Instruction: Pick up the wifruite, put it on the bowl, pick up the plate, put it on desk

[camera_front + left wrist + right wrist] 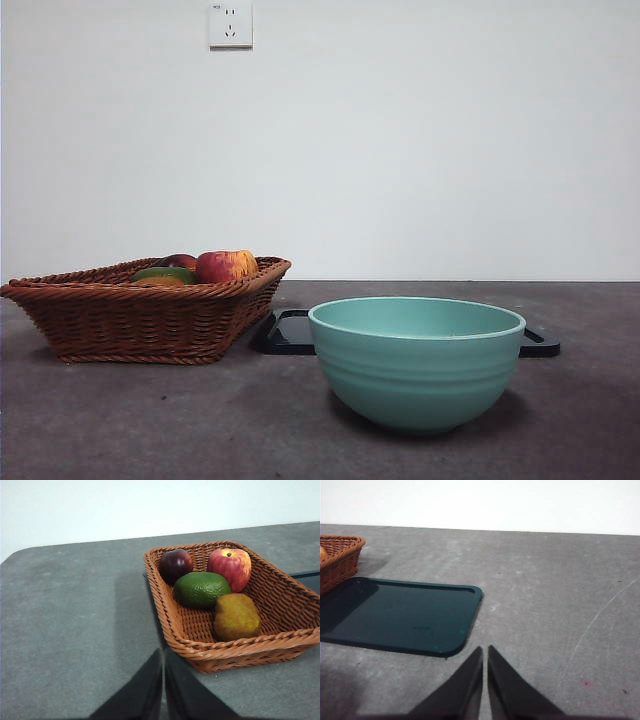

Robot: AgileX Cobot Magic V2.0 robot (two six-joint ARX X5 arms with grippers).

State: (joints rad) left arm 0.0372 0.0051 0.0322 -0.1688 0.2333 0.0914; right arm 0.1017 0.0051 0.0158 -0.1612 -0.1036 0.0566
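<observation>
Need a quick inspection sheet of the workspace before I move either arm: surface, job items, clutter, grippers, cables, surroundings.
Surface: desk, dark grey, mottled, with faint scuffs.
Job's things: wifruite lies in the basket, at the corner nearest the left wrist camera. Bowl stands upright in front of the plate, inside only partly visible. Plate, a dark flat tray, lies on the desk beside the basket, nothing on it.
Clutter: apple, green fruit and dark red fruit, all in the basket.
Grippers: left gripper shut, short of the basket; right gripper shut, near the plate's corner.
Cables: nothing seen.
Surroundings: white wall, socket.
</observation>
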